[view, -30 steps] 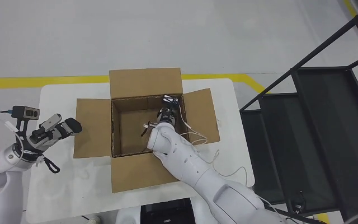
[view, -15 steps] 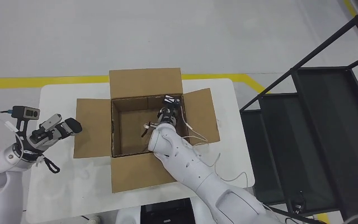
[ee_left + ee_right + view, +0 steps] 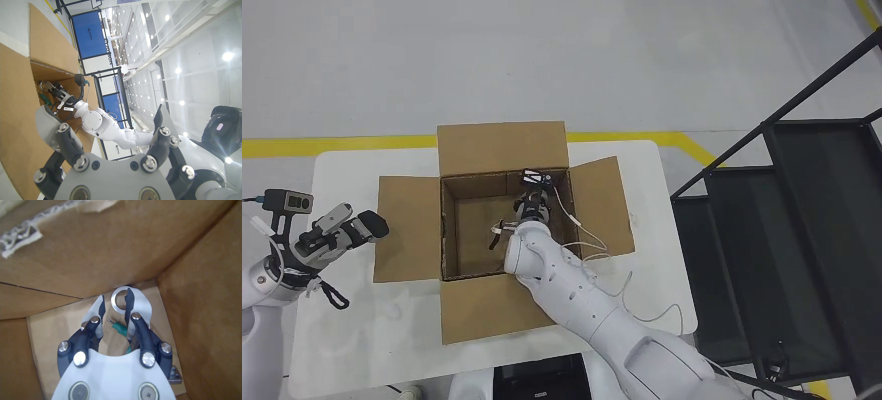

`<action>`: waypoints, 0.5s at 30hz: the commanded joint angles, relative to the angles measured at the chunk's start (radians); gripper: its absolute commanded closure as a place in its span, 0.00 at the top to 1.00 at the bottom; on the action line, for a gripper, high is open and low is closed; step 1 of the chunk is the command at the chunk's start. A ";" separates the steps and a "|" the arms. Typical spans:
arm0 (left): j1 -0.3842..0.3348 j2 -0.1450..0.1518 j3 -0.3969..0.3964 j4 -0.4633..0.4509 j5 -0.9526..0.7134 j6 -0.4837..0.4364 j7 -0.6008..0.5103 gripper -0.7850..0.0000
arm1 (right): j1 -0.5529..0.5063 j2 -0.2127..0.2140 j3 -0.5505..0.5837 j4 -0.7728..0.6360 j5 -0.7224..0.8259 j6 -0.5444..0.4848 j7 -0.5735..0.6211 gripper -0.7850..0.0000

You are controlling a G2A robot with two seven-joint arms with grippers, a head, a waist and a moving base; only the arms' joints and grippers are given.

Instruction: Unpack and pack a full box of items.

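An open cardboard box point(image 3: 410, 228) sits mid-table with its flaps spread. My right arm point(image 3: 534, 248) goes down into the far right corner of it. There my right gripper point(image 3: 115, 297) is open just above the box floor point(image 3: 56, 323). A silver metal ring point(image 3: 114, 303) lies in the corner at its fingertips, one fingertip over the ring's hole. A green-handled tool point(image 3: 119, 327) lies on the floor between the fingers. My left gripper point(image 3: 367, 228) hangs open and empty over the table left of the box. The left wrist view also shows the ring point(image 3: 41, 85) and the green handle point(image 3: 45, 98).
A small metal bracket point(image 3: 175, 377) lies on the box floor beside the right gripper. A white cable point(image 3: 604, 250) trails over the right flap and table. A black metal stair frame point(image 3: 802, 200) stands right of the table point(image 3: 362, 320).
The right wrist has shifted slightly left inside the box, along its far wall. The left arm has not moved.
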 commanded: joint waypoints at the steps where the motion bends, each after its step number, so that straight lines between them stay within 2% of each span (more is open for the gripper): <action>1: 0.000 0.000 0.000 0.000 0.000 0.000 0.000 1.00 | 0.004 0.000 0.003 0.009 -0.005 -0.017 -0.011 0.33; 7: 0.000 0.000 0.000 0.000 0.000 0.000 0.000 1.00 | 0.024 -0.001 0.011 0.050 -0.024 -0.074 -0.029 0.31; 11: 0.000 0.000 0.000 0.000 0.000 0.000 0.000 1.00 | 0.039 -0.002 0.016 0.078 -0.038 -0.093 -0.032 0.33; 15: 0.000 0.000 0.000 0.000 0.000 0.000 0.000 1.00 | 0.057 -0.003 0.015 0.106 -0.058 -0.112 -0.008 0.29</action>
